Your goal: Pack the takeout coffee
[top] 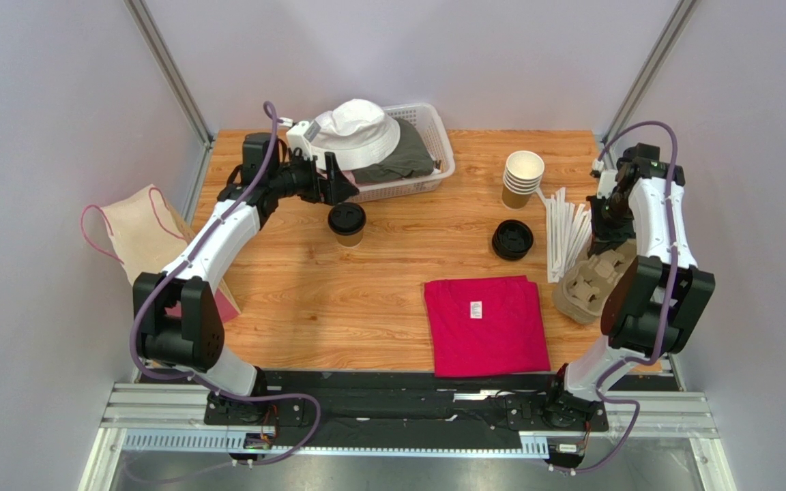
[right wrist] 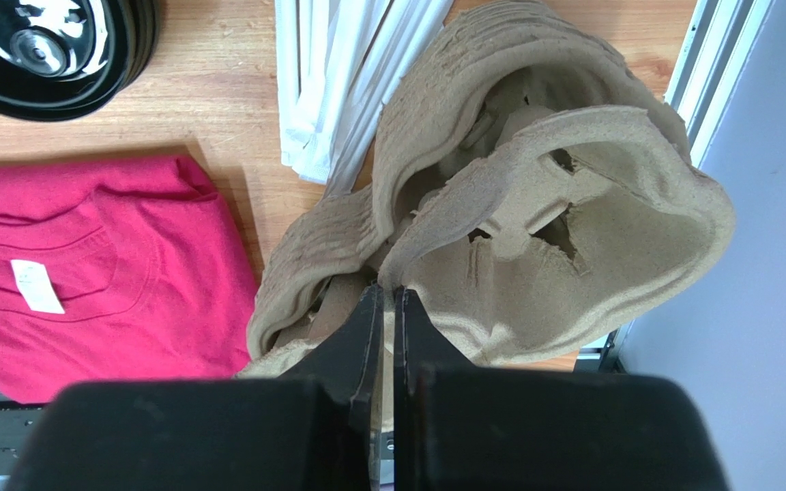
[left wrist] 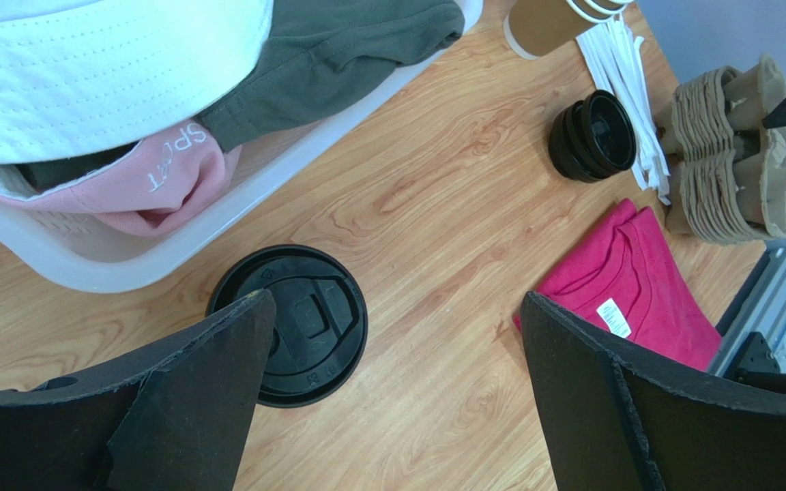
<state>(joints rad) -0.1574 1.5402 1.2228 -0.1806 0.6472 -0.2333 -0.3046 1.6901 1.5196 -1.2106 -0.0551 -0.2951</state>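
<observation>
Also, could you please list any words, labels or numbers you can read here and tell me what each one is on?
"SPORT": white letters on the pink cap in the white basket, the middle partly creased.
White tag on the red shirt: print too small to read.
Raised marks on the takeout coffee lid: not legible.
Pulp cup carrier: no print visible.
</observation>
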